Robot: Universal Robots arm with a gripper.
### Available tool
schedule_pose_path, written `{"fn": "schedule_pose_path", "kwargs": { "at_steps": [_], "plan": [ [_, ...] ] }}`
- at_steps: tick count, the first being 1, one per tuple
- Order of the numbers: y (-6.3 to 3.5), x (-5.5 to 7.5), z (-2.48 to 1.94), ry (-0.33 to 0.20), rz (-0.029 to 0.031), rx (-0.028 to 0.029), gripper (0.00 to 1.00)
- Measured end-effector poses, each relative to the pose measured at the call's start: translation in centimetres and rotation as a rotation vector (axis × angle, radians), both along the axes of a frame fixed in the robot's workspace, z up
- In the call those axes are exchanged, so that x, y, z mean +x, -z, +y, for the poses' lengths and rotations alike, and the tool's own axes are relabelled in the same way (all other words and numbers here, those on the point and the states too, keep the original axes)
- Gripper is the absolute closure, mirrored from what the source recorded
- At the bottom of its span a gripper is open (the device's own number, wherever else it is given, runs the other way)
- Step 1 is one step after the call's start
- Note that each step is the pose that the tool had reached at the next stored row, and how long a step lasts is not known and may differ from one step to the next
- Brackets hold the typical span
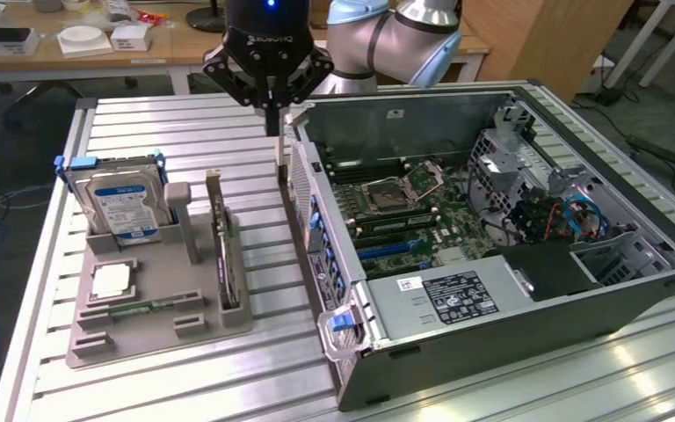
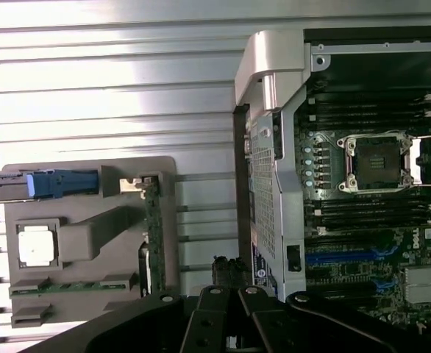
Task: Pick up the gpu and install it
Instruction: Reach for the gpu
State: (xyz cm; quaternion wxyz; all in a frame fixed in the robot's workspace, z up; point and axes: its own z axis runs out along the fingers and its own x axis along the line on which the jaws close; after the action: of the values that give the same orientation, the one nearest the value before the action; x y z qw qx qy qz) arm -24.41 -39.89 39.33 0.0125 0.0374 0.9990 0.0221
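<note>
Claw pinched fully shut, empty, beside case rear wall; gpu stands edgewise in tray slot, top edge exposed for gripping

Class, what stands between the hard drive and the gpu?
In the exterior view, a grey upright post stands between the hard drive and the gpu.

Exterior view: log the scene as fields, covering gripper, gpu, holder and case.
gripper: fingers shut, nothing held, over the gap between holder and computer case
gpu: on edge in the holder, untouched
hard drive: upright in the holder
computer case: side open, motherboard exposed, on the exterior view's right
</note>
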Motion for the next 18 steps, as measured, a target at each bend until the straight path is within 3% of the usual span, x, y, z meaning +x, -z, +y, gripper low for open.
{"fn": "schedule_pose_path", "kwargs": {
  "at_steps": [18],
  "plan": [
    [0.0, -1.5, 0.0, 0.0, -0.0001, 0.0, 0.9]
  ]
}}
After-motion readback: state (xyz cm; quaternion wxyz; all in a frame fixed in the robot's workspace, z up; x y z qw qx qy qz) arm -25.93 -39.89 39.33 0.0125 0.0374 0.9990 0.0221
